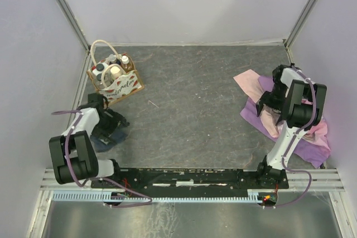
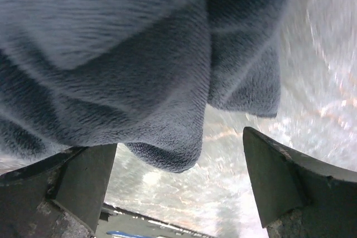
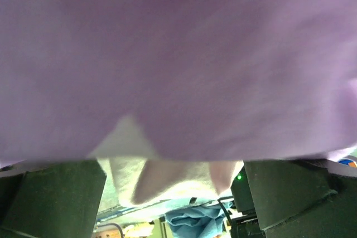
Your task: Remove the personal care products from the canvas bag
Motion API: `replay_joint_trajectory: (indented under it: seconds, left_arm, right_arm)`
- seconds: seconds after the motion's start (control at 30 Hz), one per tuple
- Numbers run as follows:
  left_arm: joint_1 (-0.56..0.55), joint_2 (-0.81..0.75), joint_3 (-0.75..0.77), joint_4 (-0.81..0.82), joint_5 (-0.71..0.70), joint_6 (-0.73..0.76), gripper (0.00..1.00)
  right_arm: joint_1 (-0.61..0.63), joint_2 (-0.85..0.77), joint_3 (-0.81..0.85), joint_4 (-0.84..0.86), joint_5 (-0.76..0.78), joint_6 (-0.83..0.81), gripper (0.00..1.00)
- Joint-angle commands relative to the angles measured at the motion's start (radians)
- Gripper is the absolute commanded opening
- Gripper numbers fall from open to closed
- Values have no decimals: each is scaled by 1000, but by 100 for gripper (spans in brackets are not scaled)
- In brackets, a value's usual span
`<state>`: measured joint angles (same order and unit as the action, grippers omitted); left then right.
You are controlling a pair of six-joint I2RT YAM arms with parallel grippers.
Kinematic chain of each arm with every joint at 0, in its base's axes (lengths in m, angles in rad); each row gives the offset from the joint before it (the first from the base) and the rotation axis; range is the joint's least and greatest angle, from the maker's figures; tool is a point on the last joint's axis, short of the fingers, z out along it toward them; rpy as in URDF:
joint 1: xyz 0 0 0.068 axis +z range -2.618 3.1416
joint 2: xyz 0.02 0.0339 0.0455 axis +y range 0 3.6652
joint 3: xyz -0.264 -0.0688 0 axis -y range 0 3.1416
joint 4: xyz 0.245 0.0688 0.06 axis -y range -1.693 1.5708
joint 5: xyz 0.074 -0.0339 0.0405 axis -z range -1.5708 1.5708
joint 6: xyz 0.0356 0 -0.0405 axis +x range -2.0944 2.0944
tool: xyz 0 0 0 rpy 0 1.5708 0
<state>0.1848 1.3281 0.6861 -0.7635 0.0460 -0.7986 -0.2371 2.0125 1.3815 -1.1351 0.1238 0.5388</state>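
Observation:
The canvas bag [image 1: 124, 86] stands at the far left of the table, cream handles up, white lettered front facing me. Several personal care products [image 1: 114, 71] stand inside it, among them a tan bottle with a white cap [image 1: 126, 62]. My left gripper [image 1: 118, 125] is open and empty, low over a dark grey cloth [image 1: 106, 137], below the bag. In the left wrist view the gripper [image 2: 178, 188] has its jaws wide apart, with the grey cloth [image 2: 139, 71] just beyond them. My right gripper [image 1: 263, 108] is open over the pink-purple cloth [image 1: 309, 137]. It is also open in the right wrist view [image 3: 175, 199].
The pink-purple cloth [image 3: 178, 54] fills the right wrist view. A small thin scrap [image 1: 152, 103] lies on the grey table right of the bag. White walls close the table in at the left, right and back.

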Motion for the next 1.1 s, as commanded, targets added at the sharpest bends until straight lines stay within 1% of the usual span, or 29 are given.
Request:
replay_joint_trajectory:
  seconds: [0.0,0.07,0.17,0.23,0.33,0.4,0.43,0.47,0.53,0.6,0.7,0.83,0.93,1.07]
  left_arm:
    - [159,19,71,-33,-60,92,100]
    - [250,20,80,-25,-65,108,100]
    - [396,20,83,-17,-31,116,100]
    - [472,13,99,-22,-56,117,100]
    - [499,1,154,-54,-149,103,99]
    - [502,-27,172,-59,-125,102,99]
    - [501,-57,158,-53,-83,95,100]
    - [497,-94,141,-43,-33,81,98]
    - [453,-191,106,-26,34,50,95]
    - [366,-266,82,-7,67,17,92]
    - [268,-326,56,8,79,-31,92]
    - [195,-280,-10,49,138,-61,91]
    - [153,-233,-64,100,152,-75,91]
    - [140,-192,-102,145,152,-83,91]
  right_arm:
    - [-65,82,61,90,238,81,100]
    - [-88,109,96,81,272,94,100]
    - [-106,140,162,53,338,105,100]
    - [-115,144,201,37,378,109,100]
    - [-117,140,255,0,403,115,100]
    - [-112,118,274,-5,388,112,100]
    - [-104,95,263,6,376,108,100]
    - [-95,72,250,20,363,102,100]
    - [-66,23,223,47,349,86,100]
    - [-40,-8,217,45,341,78,100]
    - [-9,-27,220,33,294,60,100]
    - [44,-41,208,29,236,36,100]
    - [110,-66,180,43,198,10,100]
    - [177,-106,155,59,182,-10,100]
